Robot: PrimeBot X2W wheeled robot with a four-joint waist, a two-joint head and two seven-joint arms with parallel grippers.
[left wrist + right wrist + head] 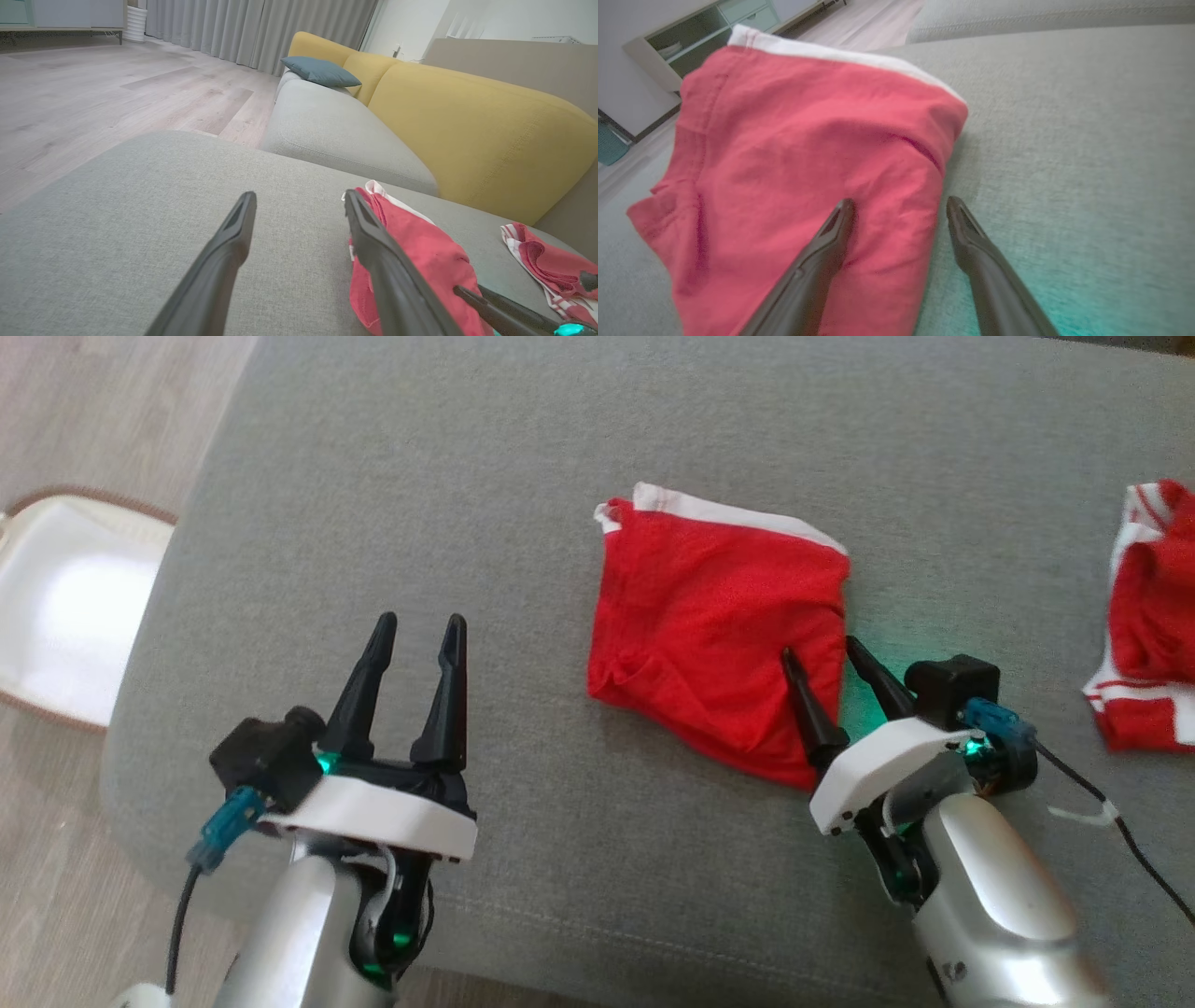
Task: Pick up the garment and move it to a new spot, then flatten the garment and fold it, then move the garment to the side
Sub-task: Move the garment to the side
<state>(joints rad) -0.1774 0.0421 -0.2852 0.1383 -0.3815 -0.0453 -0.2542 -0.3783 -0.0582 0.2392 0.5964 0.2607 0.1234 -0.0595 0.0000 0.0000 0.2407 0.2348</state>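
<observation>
Left gripper (420,618), fingers spread and empty, hovers left of the folded red garment (709,616) on the grey seat (467,476). Right gripper (820,648), fingers spread, straddles the garment's near right edge. Pinching only one layer there could undo the fold. A second garment (1153,616) lies farther right.

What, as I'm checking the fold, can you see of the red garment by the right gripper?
The red garment is thin, soft-looking cloth with a white band along its far edge. It lies folded into a rough rectangle, flat on the grey cushion, wrinkled at its near left corner. The open right gripper straddles its near right edge; contact is unclear.
</observation>
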